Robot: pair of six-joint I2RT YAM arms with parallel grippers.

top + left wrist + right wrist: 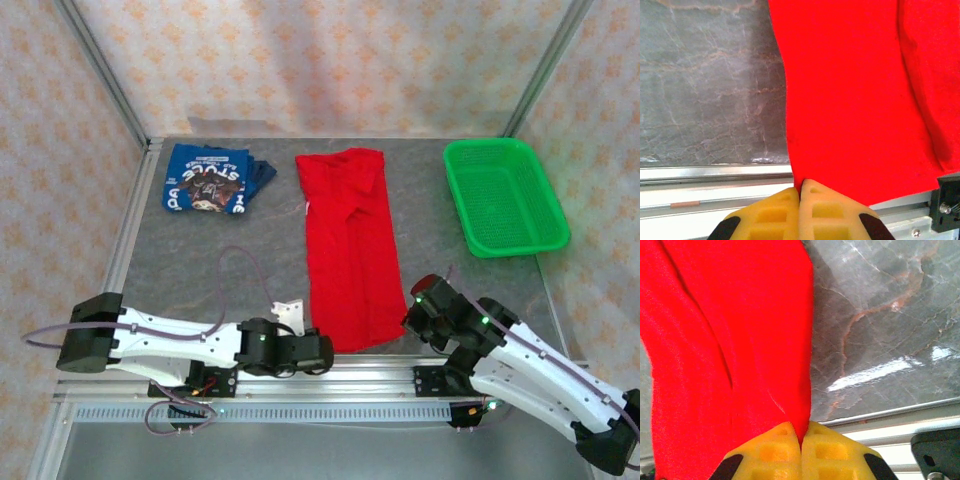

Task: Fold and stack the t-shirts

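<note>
My left pincer [800, 186] and right pincer [801, 432] were each clenched on a near corner of the red t-shirt [345, 250] at the near edge of the tabletop [230, 270]; the blue t-shirt [210, 180] lay by its far-left corner.

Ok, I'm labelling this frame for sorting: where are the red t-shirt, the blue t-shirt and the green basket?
red t-shirt [345, 250]: top view, middle of the cloth.
blue t-shirt [207, 182]: top view, its printed front.
green basket [505, 200]: top view, bare mesh floor.

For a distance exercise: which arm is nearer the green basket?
Right. The right arm ends on the basket's side of the red shirt; the left arm ends on the other side.
</note>
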